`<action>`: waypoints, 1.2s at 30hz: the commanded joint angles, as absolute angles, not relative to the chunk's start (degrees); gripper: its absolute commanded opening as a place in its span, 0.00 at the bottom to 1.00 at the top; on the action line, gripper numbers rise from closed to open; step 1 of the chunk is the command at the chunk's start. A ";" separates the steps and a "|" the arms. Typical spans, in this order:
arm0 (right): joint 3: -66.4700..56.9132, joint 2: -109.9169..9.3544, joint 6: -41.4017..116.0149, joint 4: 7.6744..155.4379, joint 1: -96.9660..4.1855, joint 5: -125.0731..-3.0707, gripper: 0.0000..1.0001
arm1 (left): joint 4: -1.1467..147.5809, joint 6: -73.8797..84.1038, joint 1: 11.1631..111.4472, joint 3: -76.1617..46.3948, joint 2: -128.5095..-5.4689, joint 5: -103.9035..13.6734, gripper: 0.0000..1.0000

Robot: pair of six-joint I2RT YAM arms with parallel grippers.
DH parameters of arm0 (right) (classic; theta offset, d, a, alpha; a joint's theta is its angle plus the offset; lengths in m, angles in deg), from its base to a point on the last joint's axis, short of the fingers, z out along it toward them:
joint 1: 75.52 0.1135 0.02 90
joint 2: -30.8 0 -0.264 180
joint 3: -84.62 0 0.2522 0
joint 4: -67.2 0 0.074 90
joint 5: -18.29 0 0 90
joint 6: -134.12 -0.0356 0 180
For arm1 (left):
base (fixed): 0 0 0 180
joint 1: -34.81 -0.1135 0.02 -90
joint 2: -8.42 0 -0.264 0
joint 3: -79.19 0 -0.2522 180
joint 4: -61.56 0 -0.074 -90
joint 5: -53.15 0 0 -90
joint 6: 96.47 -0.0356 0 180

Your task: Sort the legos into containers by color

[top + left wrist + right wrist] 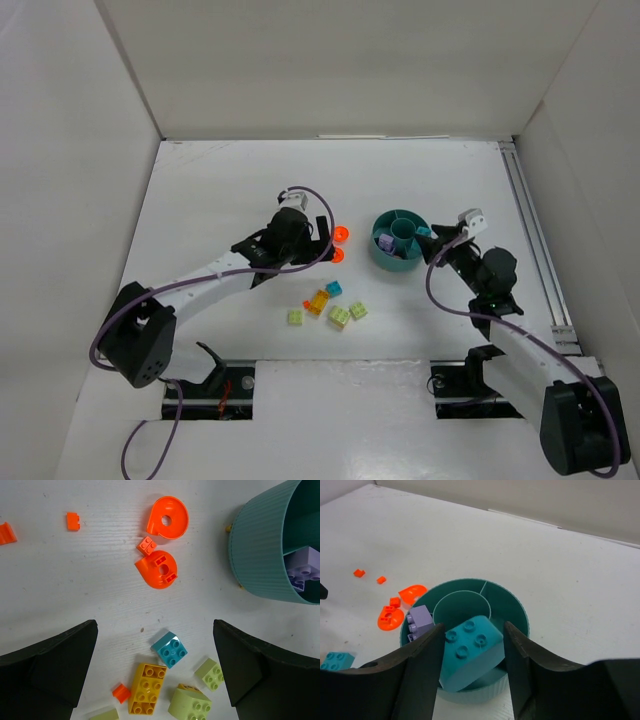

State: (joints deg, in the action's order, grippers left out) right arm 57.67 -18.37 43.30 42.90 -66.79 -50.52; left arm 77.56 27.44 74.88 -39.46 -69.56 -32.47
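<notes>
- The right gripper [473,632] seems to pinch a teal brick [467,662], whose studs tilt upward and whose top is square.
- The brick sits over the right side of the teal dish [517,611].
- The left gripper [155,630] gapes wide above loose legos [147,687].

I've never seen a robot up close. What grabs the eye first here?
The right gripper holds a teal brick tilted just above the round teal dish, where a purple brick lies in one compartment. Bright against the white table, two round orange pieces lie just ahead of the open left gripper, to the left of the dish.
</notes>
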 commanded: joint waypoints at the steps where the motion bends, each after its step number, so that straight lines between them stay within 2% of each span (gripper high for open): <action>1: 55.30 -19.55 43.77 45.37 -66.20 -50.79 0.31 | 75.67 27.72 75.15 -39.77 -67.08 -32.11 1.00; 7: 54.77 -23.77 44.30 43.34 -66.20 -52.72 0.34 | 75.67 27.72 75.15 -40.29 -67.08 -32.11 1.00; 9: 54.25 -23.78 44.30 43.34 -66.20 -52.73 0.40 | 75.67 27.72 75.15 -40.29 -67.08 -32.11 1.00; 13: 54.24 -23.00 44.30 43.34 -66.20 -52.73 0.41 | 75.67 27.72 75.15 -40.29 -66.56 -32.11 1.00; 17: 54.77 -21.06 44.30 43.87 -66.20 -52.12 0.46 | 75.67 27.72 75.15 -40.29 -66.55 -32.11 1.00; 21: 51.97 -18.77 47.71 49.66 -65.59 -51.59 0.60 | 76.19 27.19 75.15 -40.29 -66.03 -30.53 1.00; 25: 47.84 -17.63 53.51 58.00 -60.16 -53.95 0.99 | 77.25 27.19 75.15 -39.77 -64.89 -29.30 1.00; 28: 42.66 -18.68 58.26 66.00 -54.88 -57.28 1.00 | 79.88 28.24 75.15 -40.29 -64.18 -26.50 1.00; 31: 37.65 -22.63 61.95 72.24 -44.70 -63.50 1.00 | 82.17 30.00 75.15 -40.82 -62.25 -24.12 1.00; 32: 36.15 -24.03 62.66 74.17 -39.27 -65.63 1.00 | 84.09 30.79 74.36 -40.82 -61.64 -24.11 1.00; 36: 31.05 -31.68 63.19 78.94 -31.07 -69.69 1.00 | 86.48 33.87 69.62 -42.75 -61.63 -24.89 1.00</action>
